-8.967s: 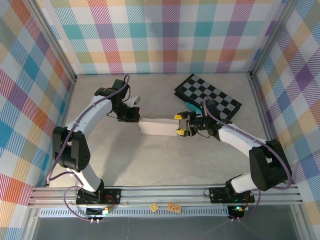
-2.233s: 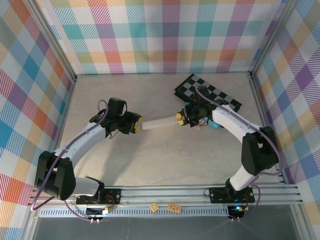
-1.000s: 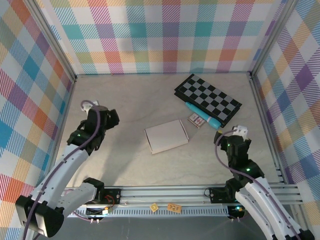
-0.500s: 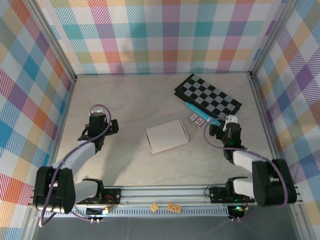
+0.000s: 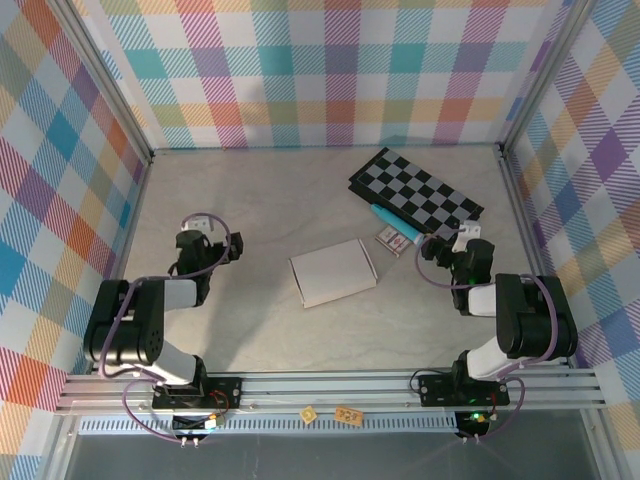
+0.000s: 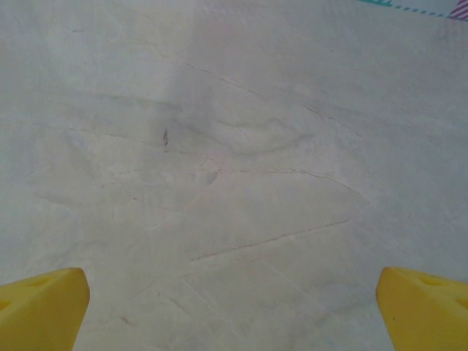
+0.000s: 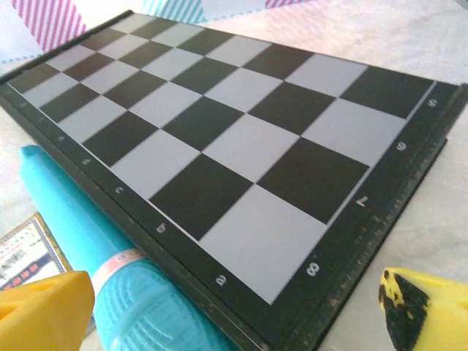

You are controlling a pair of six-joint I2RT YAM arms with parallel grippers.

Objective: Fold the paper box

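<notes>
Both arms have been pulled back and folded since the earlier frames. The paper box (image 5: 333, 272), then pinched between them, has been left flat mid-worktop (image 5: 260, 200), well apart from both. Left pincer (image 6: 234, 300) and right pincer (image 7: 234, 303) are seen spread wide, nothing held. Box is judged light, thin, easily creased, likely to slide; best taken at the short ends. Long axis runs left-right, right end angled slightly toward the far wall.

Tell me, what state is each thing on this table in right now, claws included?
paper box: folded shut, lying flat, nothing holding it.
checkered board: lying flat.
teal tube: lying against the board.
left gripper: open, empty.
right gripper: open, empty.
</notes>
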